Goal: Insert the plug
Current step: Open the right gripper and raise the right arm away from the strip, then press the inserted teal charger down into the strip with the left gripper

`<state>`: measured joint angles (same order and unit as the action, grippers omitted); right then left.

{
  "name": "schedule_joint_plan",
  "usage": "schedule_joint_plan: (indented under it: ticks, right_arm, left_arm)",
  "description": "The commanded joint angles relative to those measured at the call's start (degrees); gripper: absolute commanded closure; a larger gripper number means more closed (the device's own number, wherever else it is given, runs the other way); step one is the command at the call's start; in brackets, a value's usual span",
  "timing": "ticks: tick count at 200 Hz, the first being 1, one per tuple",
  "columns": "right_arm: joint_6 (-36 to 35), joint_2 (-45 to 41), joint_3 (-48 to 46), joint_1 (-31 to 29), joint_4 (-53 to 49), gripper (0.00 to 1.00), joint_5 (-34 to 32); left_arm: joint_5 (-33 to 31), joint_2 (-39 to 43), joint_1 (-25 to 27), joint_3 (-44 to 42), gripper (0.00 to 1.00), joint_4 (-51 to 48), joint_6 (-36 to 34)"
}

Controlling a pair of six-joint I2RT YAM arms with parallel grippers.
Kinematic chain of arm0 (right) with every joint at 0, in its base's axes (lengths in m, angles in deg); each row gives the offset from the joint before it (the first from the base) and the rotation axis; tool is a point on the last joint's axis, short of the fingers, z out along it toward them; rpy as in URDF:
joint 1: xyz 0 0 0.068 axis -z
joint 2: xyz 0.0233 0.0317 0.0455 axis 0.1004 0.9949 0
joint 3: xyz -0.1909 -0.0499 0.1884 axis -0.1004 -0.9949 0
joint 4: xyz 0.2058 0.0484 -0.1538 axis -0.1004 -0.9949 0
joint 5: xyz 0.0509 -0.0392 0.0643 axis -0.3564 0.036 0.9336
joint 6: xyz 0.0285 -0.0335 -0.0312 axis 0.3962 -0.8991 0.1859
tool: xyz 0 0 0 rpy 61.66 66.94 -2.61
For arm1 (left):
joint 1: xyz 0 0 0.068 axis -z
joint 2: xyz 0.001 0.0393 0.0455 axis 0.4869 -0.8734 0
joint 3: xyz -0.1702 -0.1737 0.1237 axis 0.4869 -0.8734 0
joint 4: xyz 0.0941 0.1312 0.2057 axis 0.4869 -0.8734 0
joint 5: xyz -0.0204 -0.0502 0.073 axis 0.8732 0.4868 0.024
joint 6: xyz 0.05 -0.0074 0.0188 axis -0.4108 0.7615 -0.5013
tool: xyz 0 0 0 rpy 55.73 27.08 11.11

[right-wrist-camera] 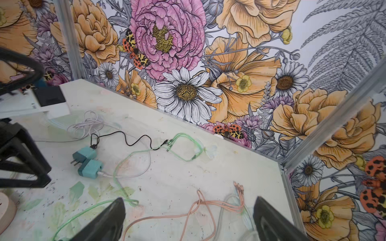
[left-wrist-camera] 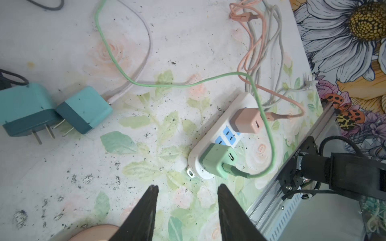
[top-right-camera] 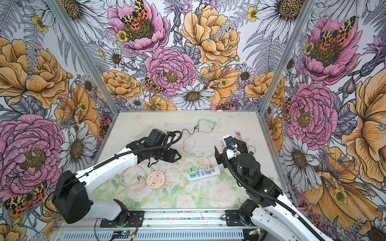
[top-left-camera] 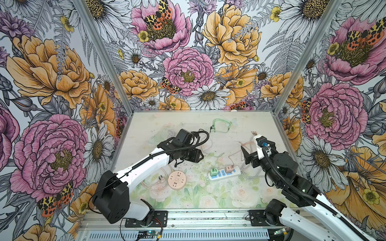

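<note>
I am watching the left arm [top-left-camera: 146,164] reaching from its base toward the middle of the table [top-left-camera: 146,125]. Its wrist is turning the left gripper [left-wrist-camera: 188,186] sideways, toward the power strip [left-wrist-camera: 198,154]. The gripper is hanging above the table, near the strip but not touching it. In the left wrist view its two dark fingers [left-wrist-camera: 146,208] are standing apart and nothing is lying between them.

The right arm [top-left-camera: 292,183] is bending up on the other side of the strip, and its wrist is pointing toward the far wall. The right gripper [right-wrist-camera: 189,199] is spreading its fingers very wide, and it is holding nothing. Loose pink, green and white cables are lying on the table under it.

The green plug [left-wrist-camera: 217,160] is sitting on the end socket of the white strip, with its body resting against the strip's face. In both top views it is standing upright there [top-left-camera: 213,171]. A green cable [left-wrist-camera: 269,133] is coming out of its side and looping away over the strip. A pink plug [left-wrist-camera: 246,121] is sitting further along the same strip, with blue sockets showing between the two.

Two teal chargers [left-wrist-camera: 83,108] are lying on their sides well apart from the strip, their prongs bare. A round pink socket [top-left-camera: 177,180] is lying near the left arm.
</note>
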<state>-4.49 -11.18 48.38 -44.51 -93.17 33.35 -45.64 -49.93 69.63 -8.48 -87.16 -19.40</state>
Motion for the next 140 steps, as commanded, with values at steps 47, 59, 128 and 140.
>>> schedule_joint_plan:
  ticks: [47,59,128,140]
  right_arm:
    - [16.6,10.6,6.5,9.1,0.3,0.01,1.9]
    - [18.3,11.9,7.4,10.3,-0.5,0.01,3.3]
    - [27.9,18.7,10.0,23.4,-6.2,0.05,19.7]
    - [28.8,19.8,10.2,25.0,-6.5,0.06,22.0]
  left_arm:
    - [-8.8,0.5,8.8,-6.7,0.46,8.7,-11.0]
    - [-9.0,0.3,9.4,-8.7,0.45,11.4,-12.0]
    - [-7.3,-0.3,11.4,-13.8,0.42,23.3,-15.6]
    - [-7.0,-1.4,11.9,-13.5,0.42,24.2,-16.2]
